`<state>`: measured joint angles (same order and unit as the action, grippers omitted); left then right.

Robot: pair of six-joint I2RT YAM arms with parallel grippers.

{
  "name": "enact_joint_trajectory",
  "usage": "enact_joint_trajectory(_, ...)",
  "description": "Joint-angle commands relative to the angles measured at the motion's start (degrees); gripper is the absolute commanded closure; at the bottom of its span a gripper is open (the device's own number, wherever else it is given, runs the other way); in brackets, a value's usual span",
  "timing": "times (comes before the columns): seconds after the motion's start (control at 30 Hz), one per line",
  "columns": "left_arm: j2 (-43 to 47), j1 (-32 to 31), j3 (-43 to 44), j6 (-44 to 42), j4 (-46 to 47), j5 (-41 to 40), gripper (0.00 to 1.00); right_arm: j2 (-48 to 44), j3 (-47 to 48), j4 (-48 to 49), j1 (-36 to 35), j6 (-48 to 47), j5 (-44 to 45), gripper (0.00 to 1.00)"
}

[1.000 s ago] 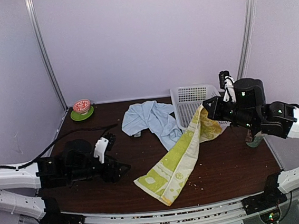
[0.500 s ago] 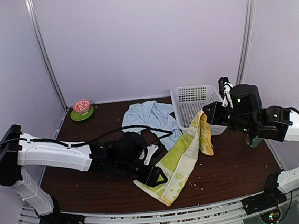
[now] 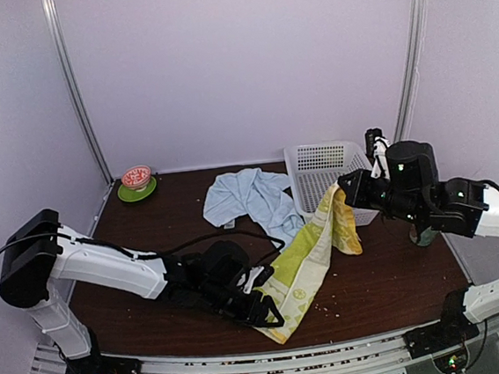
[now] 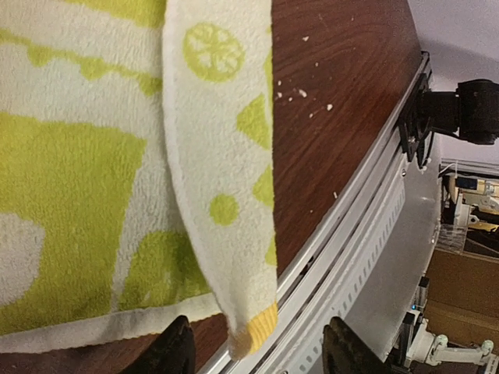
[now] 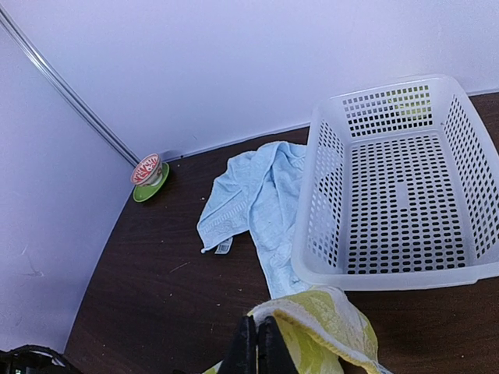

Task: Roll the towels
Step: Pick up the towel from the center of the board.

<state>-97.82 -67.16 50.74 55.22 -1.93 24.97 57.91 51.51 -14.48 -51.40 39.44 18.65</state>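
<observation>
**Yellow-green towel point(image 3: 306, 265) strung up from your right gripper point(image 3: 345, 184)**

On the counter point(image 3: 392, 288), the yellow-green towel's near end lay flat, and the rest rose to your right gripper, which was clamped on its far end beside the basket point(image 3: 317, 158). The light-blue towel point(image 3: 251, 200) lay crumpled left of the basket. Your left gripper point(image 4: 257, 343) had its jaws apart, the near corner between them.

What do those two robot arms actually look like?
Both arms are smooth white tubes linked by chunky black joints. The left arm trails a thin black cable; the right arm shows small green lights. Each ends in black two-fingered tips: the left pincer and the right pincer.
</observation>
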Motion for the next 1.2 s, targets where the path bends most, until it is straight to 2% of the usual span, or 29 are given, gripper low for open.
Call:
enact_joint_trajectory(0.0,-1.0,-0.3,-1.1,2.9,4.1,2.6,0.43,-1.3,-1.2,2.1,0.2,1.1,-1.0,1.00)
enact_joint_trajectory(0.17,-2.0,-0.2,-0.7,2.9,3.7,2.6,0.48,-1.8,-1.7,2.4,0.2,1.6,-1.8,1.00)
enact_joint_trajectory(0.37,-2.1,-0.3,0.0,2.6,3.1,2.3,0.74,-2.9,-2.6,2.4,0.2,2.2,-1.9,1.00)
enact_joint_trajectory(0.5,-2.4,-0.3,0.1,2.6,3.3,2.6,0.81,-3.7,-2.9,2.2,0.2,2.4,-2.1,1.00)
enact_joint_trajectory(0.77,-3.9,-0.3,0.0,3.2,4.7,3.7,0.82,-5.1,-3.4,1.5,0.2,2.5,-2.0,1.00)
enact_joint_trajectory(0.8,-3.9,-0.3,-0.1,3.1,4.9,3.8,0.84,-5.2,-3.6,1.4,0.2,2.5,-1.8,1.00)
enact_joint_trajectory(0.9,-4.1,-0.3,0.3,2.7,4.2,3.6,1.00,-5.1,-3.8,1.3,0.2,2.5,-1.9,1.00)
enact_joint_trajectory(1.03,-1.0,-0.2,1.5,1.2,-0.9,-0.6,1.00,-5.2,-4.0,1.6,0.2,2.3,-3.2,1.00)
enact_joint_trajectory(1.17,7.7,0.7,3.4,-3.0,-12.0,-11.6,1.00,-5.9,-2.5,-0.6,0.2,0.1,-4.1,1.00)
